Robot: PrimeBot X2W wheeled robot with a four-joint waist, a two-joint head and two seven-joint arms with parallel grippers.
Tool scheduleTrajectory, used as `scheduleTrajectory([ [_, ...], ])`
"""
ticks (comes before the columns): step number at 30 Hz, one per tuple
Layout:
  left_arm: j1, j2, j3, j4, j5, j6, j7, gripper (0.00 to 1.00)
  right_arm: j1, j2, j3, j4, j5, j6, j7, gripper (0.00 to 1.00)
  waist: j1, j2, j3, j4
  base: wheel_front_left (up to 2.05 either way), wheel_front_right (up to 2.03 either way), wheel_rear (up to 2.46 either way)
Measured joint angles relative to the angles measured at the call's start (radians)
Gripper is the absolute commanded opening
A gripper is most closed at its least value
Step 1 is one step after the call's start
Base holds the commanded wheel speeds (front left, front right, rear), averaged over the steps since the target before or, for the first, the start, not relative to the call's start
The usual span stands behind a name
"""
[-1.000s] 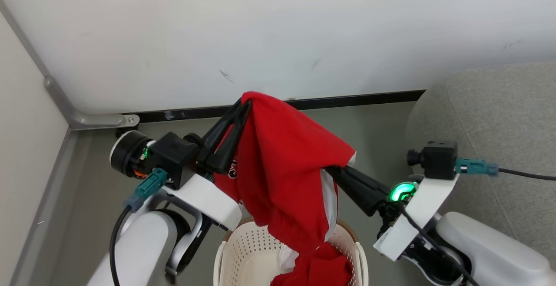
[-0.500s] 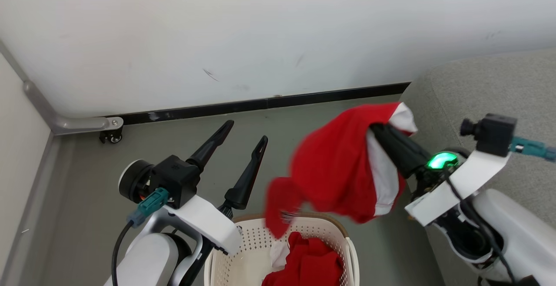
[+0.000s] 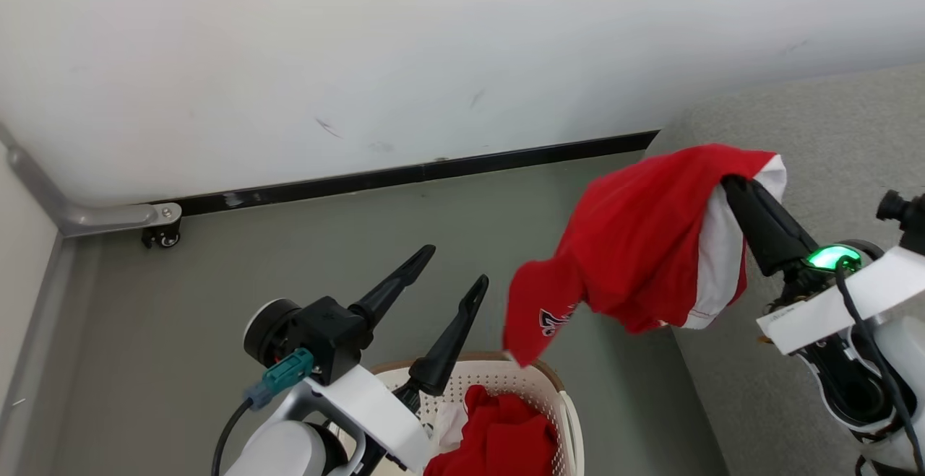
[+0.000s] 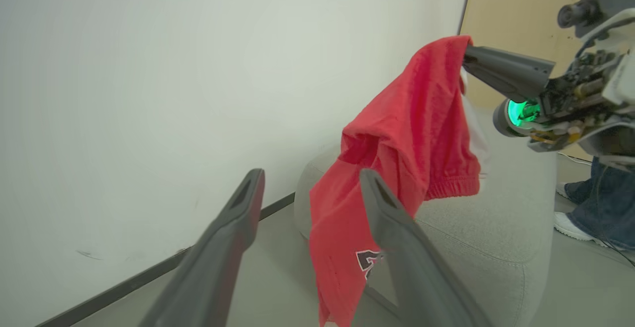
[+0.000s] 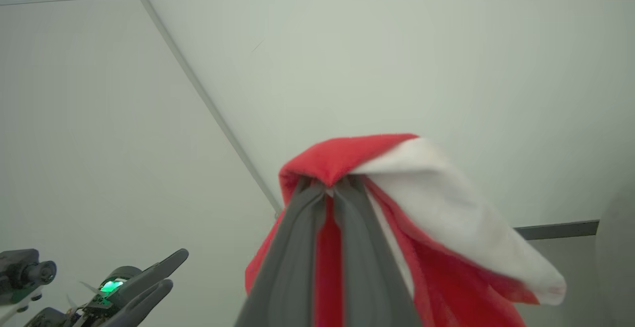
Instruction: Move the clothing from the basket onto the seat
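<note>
Clothing in two lots: one red garment (image 3: 636, 245) aloft, pinched at a red-and-white fold in the tightly closed right claw (image 3: 728, 183); a red heap (image 3: 506, 440) lying in the basket (image 3: 542, 382) on the floor (image 3: 289, 245). Hanging down and leftward from that claw's tips, long axis slanting from the high white end to the loose logo end, low over the basket's far rim, touching or not impossible to tell. Partly over bare floor, the pinched end and much of the body above the seat (image 3: 831, 122), judging by the head view. Seat beneath part of the load and beneath the right arm, its rounded left edge near the basket; hence a carry farther rightward, across that edge, before any letting go. Right arm plainly the nearer one, and the only one loaded. Left claw (image 3: 457, 265) spread wide and empty, poised above the basket's left rim, fingers aimed toward the wall (image 3: 361, 64), apart from the dangling tail. Room to move ample: broad grey seat top to the right, wall well behind. Worth watching: trailing logo end likely to catch on the seat's left edge or drop short onto the floor unless raised first; a person's legs (image 4: 603, 203) beyond the seat's far edge in the left wrist view, apart from the arm's likely path as far as can be judged.
</note>
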Motion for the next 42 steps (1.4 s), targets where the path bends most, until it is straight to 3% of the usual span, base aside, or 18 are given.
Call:
scheduleTrajectory([
  [17,0.015,-0.013,-0.106,0.032,-0.017,-0.026,-0.035,1.0,0.174,0.024,-0.242,-0.025,-0.081,0.0,-0.001,0.0,0.0,0.0,-0.003,-0.094,0.0,0.0,0.0],
  [29,0.014,-0.033,-0.168,0.054,-0.024,-0.034,-0.072,1.0,0.254,0.039,-0.292,-0.06,-0.107,0.0,-0.001,0.0,0.0,0.0,-0.001,-0.175,0.0,0.0,0.0],
  [42,0.011,-0.038,-0.177,0.072,-0.023,-0.035,-0.106,1.0,0.28,0.046,-0.274,-0.072,-0.108,0.0,-0.001,0.0,0.0,0.0,0.016,-0.256,0.0,0.0,0.0],
])
